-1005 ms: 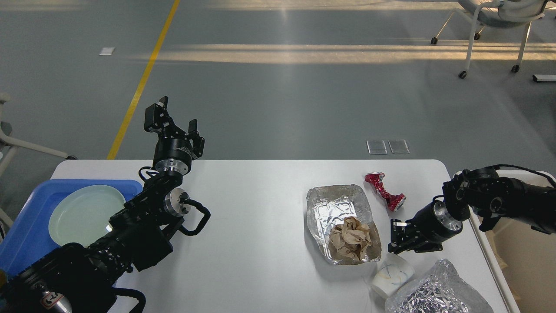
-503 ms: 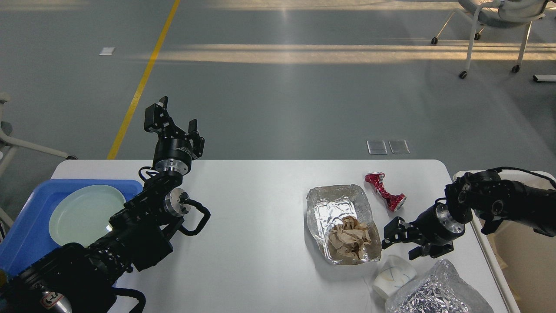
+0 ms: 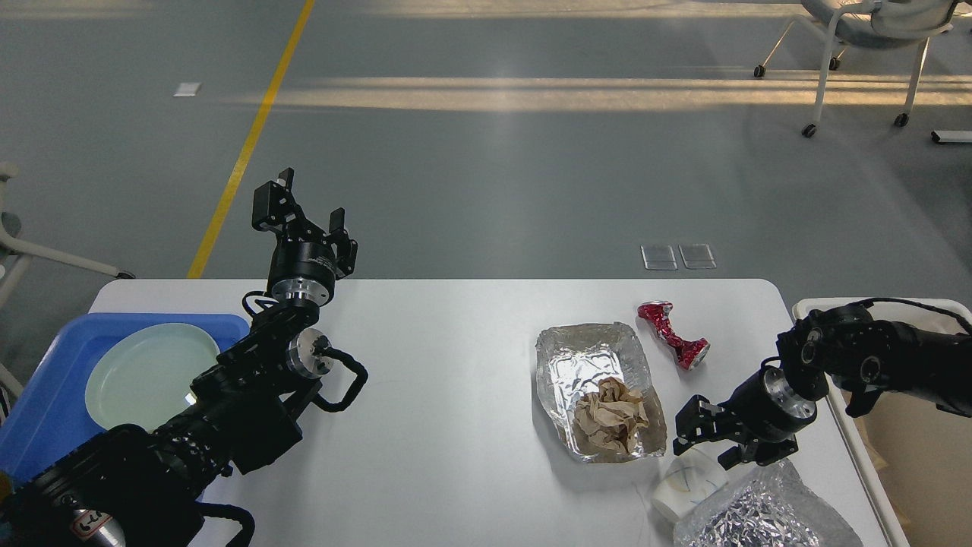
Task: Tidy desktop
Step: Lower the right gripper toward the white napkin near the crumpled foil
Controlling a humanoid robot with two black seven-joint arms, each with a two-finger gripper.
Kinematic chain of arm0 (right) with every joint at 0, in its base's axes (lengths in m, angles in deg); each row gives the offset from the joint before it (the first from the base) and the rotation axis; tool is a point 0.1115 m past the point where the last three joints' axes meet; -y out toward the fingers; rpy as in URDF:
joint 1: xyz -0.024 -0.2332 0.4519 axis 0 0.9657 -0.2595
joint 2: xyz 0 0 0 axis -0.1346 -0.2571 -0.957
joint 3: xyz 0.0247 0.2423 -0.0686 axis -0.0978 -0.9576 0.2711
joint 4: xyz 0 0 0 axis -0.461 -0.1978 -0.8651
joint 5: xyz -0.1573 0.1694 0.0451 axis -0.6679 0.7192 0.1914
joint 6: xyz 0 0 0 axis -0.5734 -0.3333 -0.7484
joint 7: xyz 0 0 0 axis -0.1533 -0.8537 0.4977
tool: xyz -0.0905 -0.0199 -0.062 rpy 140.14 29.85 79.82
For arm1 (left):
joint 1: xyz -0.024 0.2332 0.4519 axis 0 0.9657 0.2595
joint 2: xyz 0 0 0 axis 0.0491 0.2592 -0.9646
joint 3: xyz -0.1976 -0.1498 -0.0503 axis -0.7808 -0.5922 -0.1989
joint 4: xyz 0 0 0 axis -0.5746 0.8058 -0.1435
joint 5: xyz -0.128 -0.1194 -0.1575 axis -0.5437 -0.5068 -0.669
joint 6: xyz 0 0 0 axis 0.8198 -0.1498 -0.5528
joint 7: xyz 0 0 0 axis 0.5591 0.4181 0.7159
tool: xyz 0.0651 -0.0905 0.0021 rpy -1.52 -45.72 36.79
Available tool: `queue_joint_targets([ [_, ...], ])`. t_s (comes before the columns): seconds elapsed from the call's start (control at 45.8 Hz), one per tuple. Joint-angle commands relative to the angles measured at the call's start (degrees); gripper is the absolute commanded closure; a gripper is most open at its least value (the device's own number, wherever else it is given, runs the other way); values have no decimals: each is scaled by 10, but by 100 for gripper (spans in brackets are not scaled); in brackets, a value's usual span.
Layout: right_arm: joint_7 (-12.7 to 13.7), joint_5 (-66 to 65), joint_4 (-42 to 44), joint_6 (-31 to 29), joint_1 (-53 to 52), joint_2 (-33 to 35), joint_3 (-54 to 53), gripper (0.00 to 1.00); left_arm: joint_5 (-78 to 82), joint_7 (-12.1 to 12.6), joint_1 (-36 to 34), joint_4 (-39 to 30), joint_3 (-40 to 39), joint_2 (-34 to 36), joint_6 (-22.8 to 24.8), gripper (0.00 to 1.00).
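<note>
The white desktop [image 3: 448, 365] fills the lower view. On its right lie a foil tray [image 3: 585, 363] holding a crumpled brown paper ball [image 3: 610, 415], a crushed red can [image 3: 673, 333], a small white cup [image 3: 689, 483] on its side, and a crumpled foil sheet [image 3: 763, 513] at the front right corner. My right gripper [image 3: 702, 439] is open, just above the white cup and beside the foil tray's near right corner. My left gripper [image 3: 302, 207] is open and empty, raised above the table's far left edge.
A blue tray [image 3: 42, 395] holding a pale green plate [image 3: 148, 372] sits at the table's left end. An off-white bin [image 3: 904, 448] stands past the table's right edge. A rolling chair [image 3: 866, 45] stands on the floor far right.
My right gripper has shifted slightly at the same height, still beside the tray's right rim and just over the white cup. The left arm has not moved.
</note>
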Motion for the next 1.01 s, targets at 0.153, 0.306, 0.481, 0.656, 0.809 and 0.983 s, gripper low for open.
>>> queue_joint_targets([
  [0.153, 0, -2, -10, 0, -2, -9, 7, 46, 0, 0, 0, 0, 0, 0, 0, 1],
  [0.306, 0, -1, -9, -1, -3, -12, 11, 86, 0, 0, 0, 0, 0, 0, 0, 1],
  [0.481, -1, -1, -6, -5, -5, -16, 11, 94, 0, 0, 0, 0, 0, 0, 0, 1],
  [0.656, -1, 0, -4, -6, -10, -15, 11, 97, 0, 0, 0, 0, 0, 0, 0, 1],
  [0.809, -1, 1, -4, -15, -15, -15, 10, 98, 0, 0, 0, 0, 0, 0, 0, 1],
  [0.983, -2, 6, -4, -20, -33, -11, 9, 99, 0, 0, 0, 0, 0, 0, 0, 1],
])
